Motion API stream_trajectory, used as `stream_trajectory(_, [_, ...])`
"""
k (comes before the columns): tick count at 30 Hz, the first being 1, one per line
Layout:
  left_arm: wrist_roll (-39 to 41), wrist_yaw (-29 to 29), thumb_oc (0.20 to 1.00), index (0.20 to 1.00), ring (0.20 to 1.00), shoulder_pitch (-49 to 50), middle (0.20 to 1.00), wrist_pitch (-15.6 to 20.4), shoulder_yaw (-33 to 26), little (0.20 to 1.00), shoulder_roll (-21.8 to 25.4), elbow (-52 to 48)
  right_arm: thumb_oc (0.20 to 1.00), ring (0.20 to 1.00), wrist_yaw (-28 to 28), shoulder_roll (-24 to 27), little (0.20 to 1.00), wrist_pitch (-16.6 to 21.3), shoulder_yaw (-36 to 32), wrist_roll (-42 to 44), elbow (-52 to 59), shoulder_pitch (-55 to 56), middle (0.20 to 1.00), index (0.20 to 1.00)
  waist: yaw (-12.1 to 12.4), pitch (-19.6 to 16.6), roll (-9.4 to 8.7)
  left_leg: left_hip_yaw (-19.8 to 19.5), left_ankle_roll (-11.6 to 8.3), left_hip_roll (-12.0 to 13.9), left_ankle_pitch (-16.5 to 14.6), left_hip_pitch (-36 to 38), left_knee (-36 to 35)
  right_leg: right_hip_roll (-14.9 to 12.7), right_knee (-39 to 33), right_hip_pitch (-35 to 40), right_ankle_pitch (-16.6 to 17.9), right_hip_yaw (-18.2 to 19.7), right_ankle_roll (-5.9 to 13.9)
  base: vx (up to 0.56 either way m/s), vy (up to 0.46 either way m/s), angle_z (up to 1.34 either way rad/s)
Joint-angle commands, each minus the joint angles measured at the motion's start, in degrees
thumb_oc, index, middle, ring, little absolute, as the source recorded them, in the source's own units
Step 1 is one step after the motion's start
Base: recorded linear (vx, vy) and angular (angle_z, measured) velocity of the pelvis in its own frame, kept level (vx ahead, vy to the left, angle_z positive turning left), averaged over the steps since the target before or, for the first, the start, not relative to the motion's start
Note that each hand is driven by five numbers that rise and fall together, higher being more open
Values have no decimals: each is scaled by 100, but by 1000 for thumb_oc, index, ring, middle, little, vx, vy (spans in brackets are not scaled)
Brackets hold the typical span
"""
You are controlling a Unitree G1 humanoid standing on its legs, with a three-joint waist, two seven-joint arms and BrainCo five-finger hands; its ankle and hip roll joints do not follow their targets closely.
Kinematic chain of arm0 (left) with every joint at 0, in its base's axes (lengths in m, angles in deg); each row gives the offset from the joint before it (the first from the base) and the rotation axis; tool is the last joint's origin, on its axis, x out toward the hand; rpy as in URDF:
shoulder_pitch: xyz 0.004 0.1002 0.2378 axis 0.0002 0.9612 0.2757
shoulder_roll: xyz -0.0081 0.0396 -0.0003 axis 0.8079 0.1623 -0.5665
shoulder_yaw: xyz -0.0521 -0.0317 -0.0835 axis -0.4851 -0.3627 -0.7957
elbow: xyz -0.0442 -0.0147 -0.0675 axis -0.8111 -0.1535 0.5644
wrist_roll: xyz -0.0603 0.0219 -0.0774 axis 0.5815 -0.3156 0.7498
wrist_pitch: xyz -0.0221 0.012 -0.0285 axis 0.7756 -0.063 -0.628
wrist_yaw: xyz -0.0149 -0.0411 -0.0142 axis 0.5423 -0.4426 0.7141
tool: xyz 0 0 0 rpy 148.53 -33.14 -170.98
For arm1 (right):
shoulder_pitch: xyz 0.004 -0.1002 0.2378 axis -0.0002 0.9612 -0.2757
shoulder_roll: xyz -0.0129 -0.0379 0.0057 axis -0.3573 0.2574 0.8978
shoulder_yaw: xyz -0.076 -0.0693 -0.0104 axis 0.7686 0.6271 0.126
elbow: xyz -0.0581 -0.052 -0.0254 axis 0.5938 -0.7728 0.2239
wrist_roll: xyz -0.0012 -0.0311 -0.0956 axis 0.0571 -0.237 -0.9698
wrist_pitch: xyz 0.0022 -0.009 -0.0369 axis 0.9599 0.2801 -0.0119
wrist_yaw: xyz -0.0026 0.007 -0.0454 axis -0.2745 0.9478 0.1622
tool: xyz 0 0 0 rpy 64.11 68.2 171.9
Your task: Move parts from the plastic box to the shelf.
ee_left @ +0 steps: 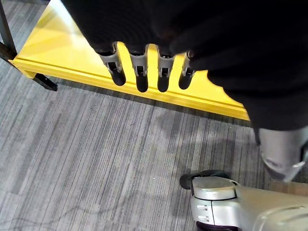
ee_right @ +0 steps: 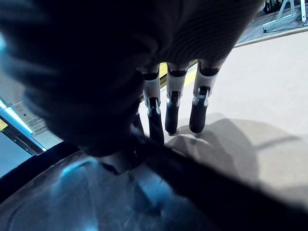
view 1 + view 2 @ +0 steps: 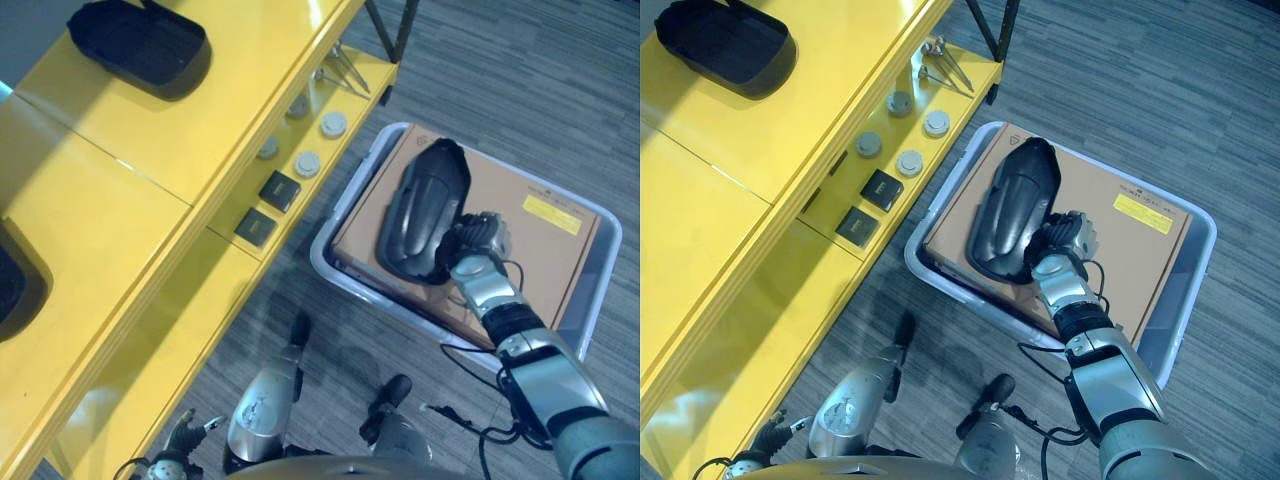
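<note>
Right hand [image 3: 1065, 240] is at the near edge of the black part [image 3: 1012, 212], fingers [image 2: 172, 113] straight and reaching over the rim onto the cardboard; thumb not clear, so no closed grip that I can confirm. The part lies on the cardboard sheet [image 3: 1110, 240] covering the plastic box [image 3: 1185, 330], long axis pointing away from the hand. Yellow shelf [image 3: 150, 180] is beside the box; another black part [image 3: 140, 45] is already on its top level, with small round and square pieces [image 3: 290, 165] on the level below.

Left hand [image 1: 144, 72] hangs by the shelf's lower edge, fingers straight, holding nothing.

Advice: get fingers under the rim, thumb on top, grip near the middle. It's long and curved, likely to swing if held by one end. Lift straight up before heading to the shelf.
</note>
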Motion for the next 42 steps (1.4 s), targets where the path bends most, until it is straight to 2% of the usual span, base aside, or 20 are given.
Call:
stream_trajectory(1, [174,-132,1000,1000,1000,-1,1000,70,376,1000,208,-61,200,200,413,-286,200,-153,462,378,-440,571,200,200,225,-77,160,109,-63,162,-170,-16,-147,-247,737,-331,-318,350,185,-20,-35,5])
stream_trajectory(8, [135,-265,1000,1000,1000,-36,1000,186,483,1000,292,-293,200,200,337,-129,200,237,359,559,-559,772,200,200,169,-76,137,132,-36,156,-174,2,-147,-217,776,-383,-294,378,200,-15,-39,7])
stream_trajectory(12, [281,-334,1000,1000,1000,-32,1000,480,440,1000,348,-494,200,200,-30,20,200,756,117,1103,-308,909,200,200,100,-132,111,162,-42,193,-165,122,-220,-182,729,-322,-259,390,218,-10,-43,0])
stream_trajectory(14, [418,-321,1000,1000,1000,-56,1000,617,373,1000,384,-697,200,200,-198,87,200,999,-71,1311,-50,970,200,200,56,-167,103,211,0,208,-64,117,-225,-167,672,-318,-133,337,166,-49,-34,3])
stream_trajectory(19, [994,109,1000,1000,1000,-96,1000,543,80,1000,686,-2289,200,200,-512,295,200,1233,-751,1410,1241,1352,200,200,-103,-409,-3,294,10,271,-152,434,-300,-105,549,-94,-112,371,205,75,-92,0])
stream_trajectory(21, [1659,693,1000,1000,1000,-191,1000,163,-79,1000,945,-3446,200,200,-468,409,200,1275,-1059,1264,1737,1490,200,200,-174,-606,-23,357,23,294,-206,666,-358,-77,439,91,-82,397,244,136,-102,-5])
stream_trajectory(26, [2291,1544,1000,1000,1000,-708,1000,-632,-91,1000,947,-4396,200,200,-189,405,200,867,-1026,1043,2143,1461,200,200,-330,-931,-30,490,17,351,-259,1048,-425,-42,321,384,-48,448,261,134,-64,-22])
stream_trajectory(27, [2619,1821,1000,1000,1000,-1059,1000,-1274,21,1000,808,-4712,200,200,-125,289,200,735,-876,888,2133,1436,200,200,-402,-1102,-33,539,23,369,-293,1218,-441,-31,267,519,-37,493,258,191,-67,-28])
stream_trajectory(29, [2617,2046,1000,1000,1000,-1354,1000,-1704,165,1000,673,-4792,200,200,-70,150,200,649,-712,769,2104,1393,200,200,-466,-1222,-36,594,28,387,-318,1354,-463,-21,213,626,-20,520,258,165,-74,-27])
stream_trajectory(30, [2637,2094,1000,1000,1000,-1586,1000,-2217,276,1000,590,-4843,200,200,-27,69,200,586,-591,745,2087,1341,200,200,-518,-1292,-39,634,27,403,-327,1433,-482,-10,179,680,-11,549,264,114,-54,-22])
stream_trajectory(31, [2626,2159,1000,1000,1000,-1640,1000,-2381,299,1000,573,-4850,200,200,-10,52,200,564,-564,722,2082,1323,200,200,-532,-1317,-41,643,29,405,-318,1430,-484,-7,160,678,7,555,263,92,-35,-22])
stream_trajectory(34, [2703,2175,1000,1000,1000,-2330,1000,-3394,720,1000,318,-4523,200,200,145,-171,200,353,-189,497,1970,1123,200,200,-727,-1470,-28,756,18,449,-320,1576,-525,34,68,755,32,669,282,74,-26,-25])
stream_trajectory(37, [2694,2050,1000,1000,1000,-2807,1000,-4061,1028,1000,109,-4125,200,200,237,-340,200,303,120,428,1772,1000,200,200,-872,-1572,-16,860,1,495,-317,1668,-551,48,-9,801,57,754,311,62,-17,-18])
stream_trajectory(42, [2524,1902,1000,1000,1000,-3461,1000,-4616,1462,1000,-205,-3158,200,200,360,-589,200,358,549,437,1419,792,200,200,-1090,-1697,-22,1000,-40,561,-344,1728,-507,53,-63,827,65,865,342,66,-15,-21])
